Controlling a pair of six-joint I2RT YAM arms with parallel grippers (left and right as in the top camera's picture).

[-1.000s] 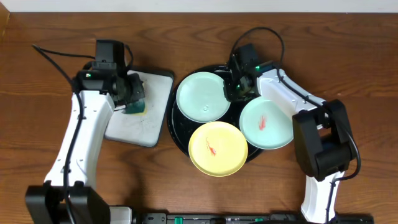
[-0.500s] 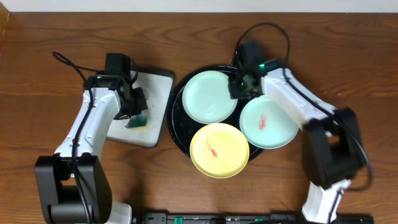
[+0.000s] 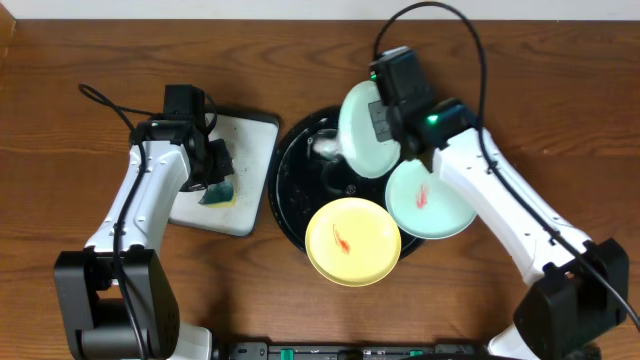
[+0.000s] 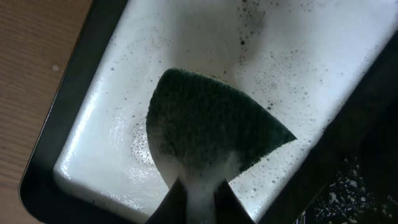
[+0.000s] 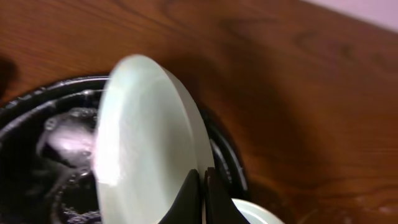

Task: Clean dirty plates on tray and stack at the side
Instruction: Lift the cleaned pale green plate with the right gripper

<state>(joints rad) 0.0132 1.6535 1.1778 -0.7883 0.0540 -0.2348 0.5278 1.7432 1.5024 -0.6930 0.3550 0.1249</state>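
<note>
My right gripper (image 3: 384,125) is shut on the rim of a mint-green plate (image 3: 362,130) and holds it tilted on edge above the black round tray (image 3: 296,190); the right wrist view shows the plate (image 5: 143,143) nearly upright between the fingers (image 5: 203,186). A second mint-green plate (image 3: 430,198) with a red smear lies at the tray's right edge. A yellow plate (image 3: 352,240) with a red smear lies at the tray's front. My left gripper (image 3: 212,172) is shut on a dark green sponge (image 4: 211,127) over the white tray (image 4: 298,68).
The white rectangular dark-rimmed tray (image 3: 240,160) lies left of the black tray and holds soapy water. Bare wooden table (image 3: 560,110) surrounds both trays. A cable loops above the right arm.
My right gripper has lifted the mint-green plate off the black tray and tipped it on edge. The left arm has moved down over the white tray.
</note>
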